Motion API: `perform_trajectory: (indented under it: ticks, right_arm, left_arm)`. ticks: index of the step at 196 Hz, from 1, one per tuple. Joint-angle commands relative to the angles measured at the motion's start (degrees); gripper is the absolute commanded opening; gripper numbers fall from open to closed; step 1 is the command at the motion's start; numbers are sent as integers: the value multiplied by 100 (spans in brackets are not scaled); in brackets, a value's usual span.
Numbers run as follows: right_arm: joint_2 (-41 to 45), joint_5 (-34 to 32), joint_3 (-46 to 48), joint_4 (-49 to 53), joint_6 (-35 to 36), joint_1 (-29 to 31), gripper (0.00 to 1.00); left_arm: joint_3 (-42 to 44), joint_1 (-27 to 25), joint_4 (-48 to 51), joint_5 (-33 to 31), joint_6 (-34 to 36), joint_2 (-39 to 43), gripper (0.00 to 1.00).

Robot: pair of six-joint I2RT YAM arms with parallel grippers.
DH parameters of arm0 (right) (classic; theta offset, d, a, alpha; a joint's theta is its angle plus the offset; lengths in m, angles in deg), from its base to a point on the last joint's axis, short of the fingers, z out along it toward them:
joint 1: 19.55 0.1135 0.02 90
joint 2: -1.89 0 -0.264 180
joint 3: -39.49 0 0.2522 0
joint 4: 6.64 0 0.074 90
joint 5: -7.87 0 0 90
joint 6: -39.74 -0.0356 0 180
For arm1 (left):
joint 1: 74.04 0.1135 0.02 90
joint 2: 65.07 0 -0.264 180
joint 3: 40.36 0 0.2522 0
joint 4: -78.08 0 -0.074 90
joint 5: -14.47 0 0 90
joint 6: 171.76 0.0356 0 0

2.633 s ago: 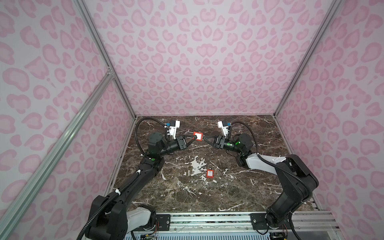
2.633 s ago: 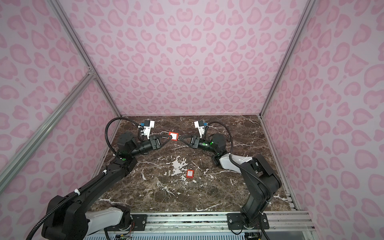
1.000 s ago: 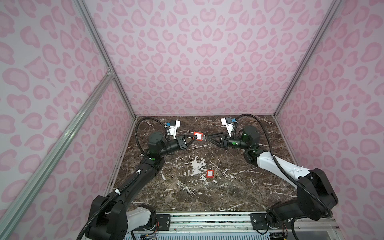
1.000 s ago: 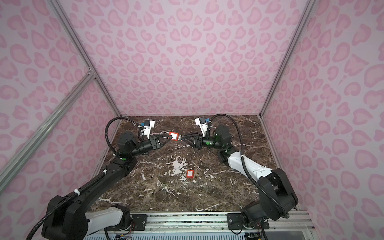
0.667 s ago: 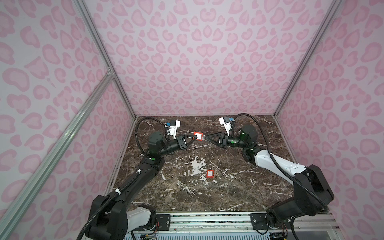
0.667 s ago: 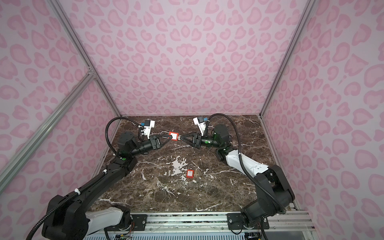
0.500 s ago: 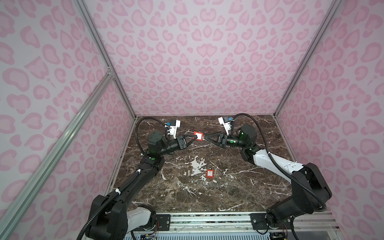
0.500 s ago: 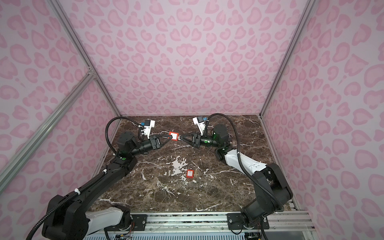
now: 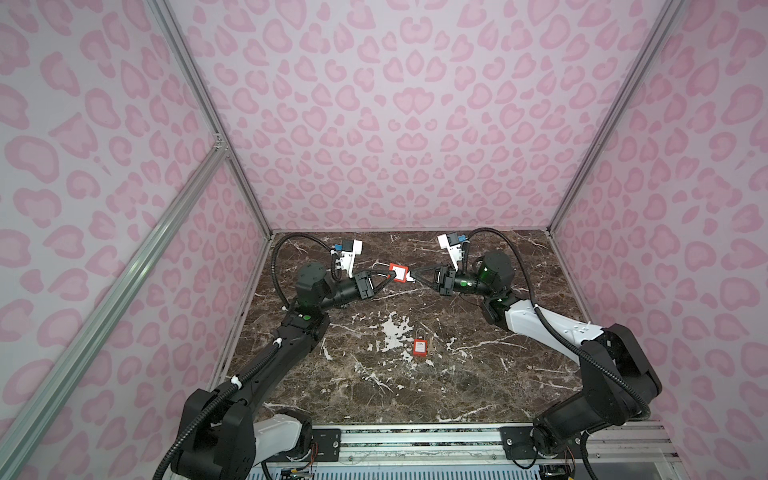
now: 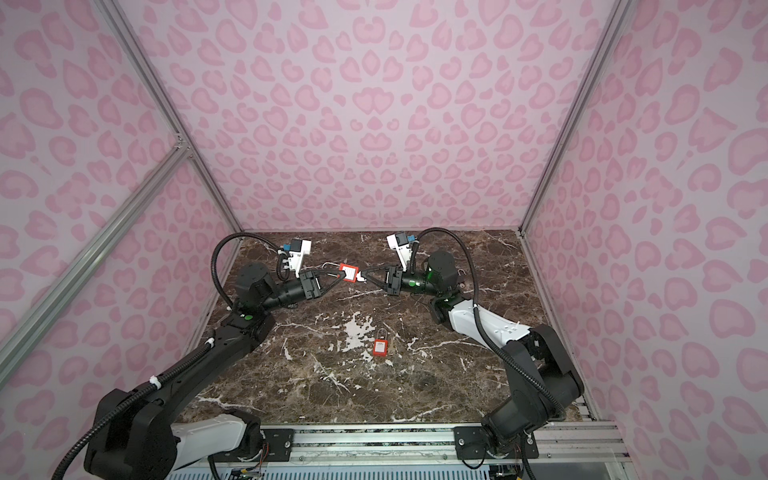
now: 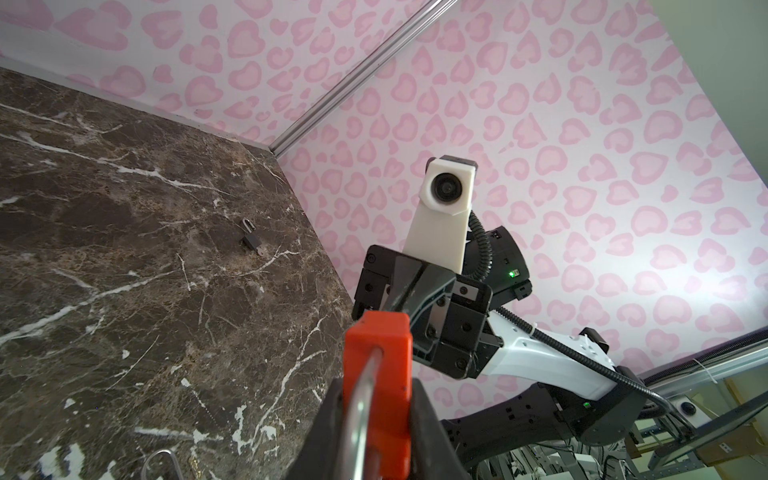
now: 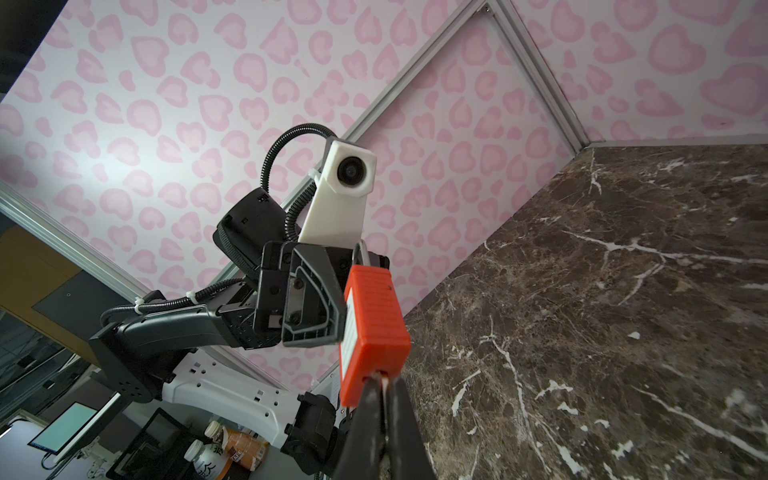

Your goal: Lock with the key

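Red lock (image 9: pixel 397 274), held clear of the marble (image 9: pixel 374 386) above the stretch by its far edge, about midway between the left and right edges; both top views agree. The left claw (image 9: pixel 389 276) pinches the lock by its broad faces, with the shackle (image 9: pixel 380 266) pointing toward the far left corner.

What has just changed: a second ago the right claw (image 9: pixel 415 278) stood with its jaws spread about the lock's keyhole end. I now see them pressed together there. In the right wrist view its fingers (image 12: pixel 409 424) meet just under the lock's end face, nipping a pale sliver that I take for the key (image 12: pixel 381 375). It is too small for me to tell how deep it sits in the keyway.

Meaning for the task, as I judge it: the reach is over and the key is in hand, so the turn comes next. That should be a roll of the right wrist about the key's axis while the left claw keeps the body from turning with it. The key head is thin and could slip between the pads. The lock could also swivel in the left claw's grip. I cannot tell whether the shackle's free leg is seated, and that decides whether a turn will lock anything.

A spare lock (image 9: pixel 420 347) lies on the marble near its middle, well apart from both claws
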State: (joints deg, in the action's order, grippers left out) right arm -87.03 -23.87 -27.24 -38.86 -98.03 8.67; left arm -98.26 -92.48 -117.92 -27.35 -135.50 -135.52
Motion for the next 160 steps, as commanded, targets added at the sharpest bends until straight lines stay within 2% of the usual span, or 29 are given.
perform_trajectory:
  ticks: [1, 36, 83, 160]
  right_arm:
    - [79, 99, 69, -181, 351, 23, 0]
    - [130, 98, 155, -202, 310, -46, 0]
    - [-36, 165, 394, -1164, -607, -256, 0]
    - [244, 274, 542, -238, -118, -374, 0]
  left_arm:
    - [-8, 39, -111, -307, -75, -94, 4]
    - [-5, 42, -167, -280, -81, -118, 4]
    - [15, 85, -171, -328, 26, 30, 4]
    - [11, 120, -166, -286, 62, 23, 4]
